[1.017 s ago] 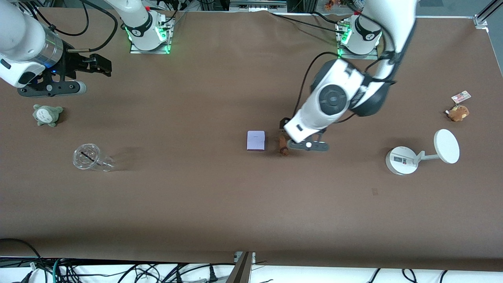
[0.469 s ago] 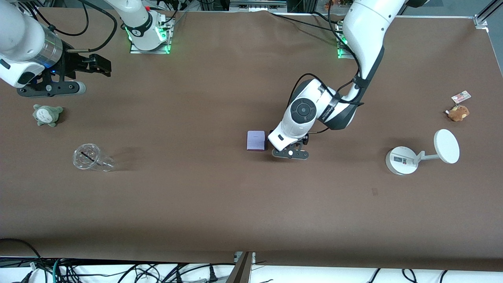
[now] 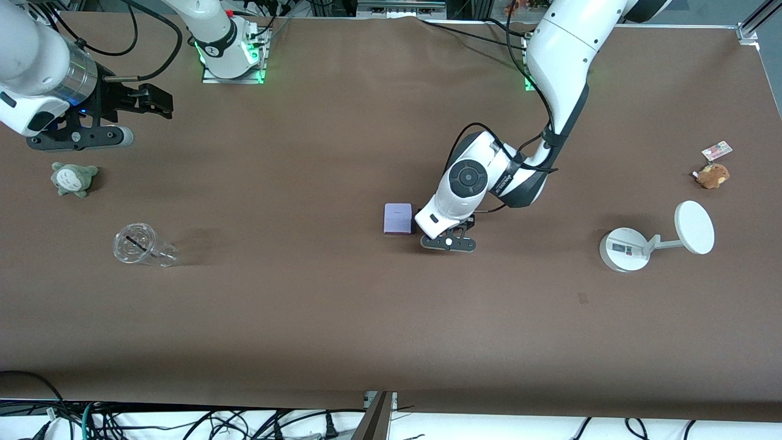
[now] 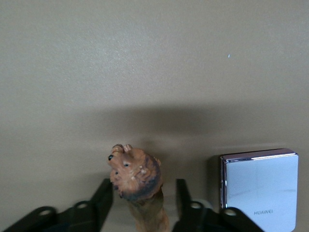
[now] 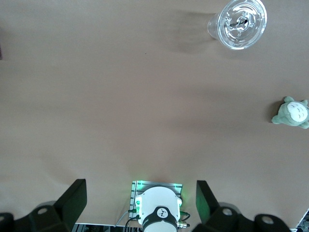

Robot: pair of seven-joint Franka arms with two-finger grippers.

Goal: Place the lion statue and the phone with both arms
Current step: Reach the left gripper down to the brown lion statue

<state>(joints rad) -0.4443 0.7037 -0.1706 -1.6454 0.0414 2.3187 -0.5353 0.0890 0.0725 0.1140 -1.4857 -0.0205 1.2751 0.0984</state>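
While my left claw (image 4: 140, 203) sits low over the brown surface (image 3: 342, 305) just beside the phone (image 3: 398, 218), its fingers (image 4: 104, 198) stand apart on either side of the lion statue (image 4: 137, 181) with a gap showing on each flank, so I read nothing as clamped. From the left wrist camera I see the lion's maned head poking up between the two fingers, its body running back toward the wrist. In the front view the lion is hidden under the left arm's hand. The phone lies flat on the surface, just beside the lion, toward the right arm's end, lavender-white face up with a shiny purple rim and HUAWEI lettering.

My right claw (image 3: 160, 104) waits in the air with its fingers (image 5: 72, 198) wide apart, well away from the phone, above the surface near the grey-green plush (image 3: 74, 178).
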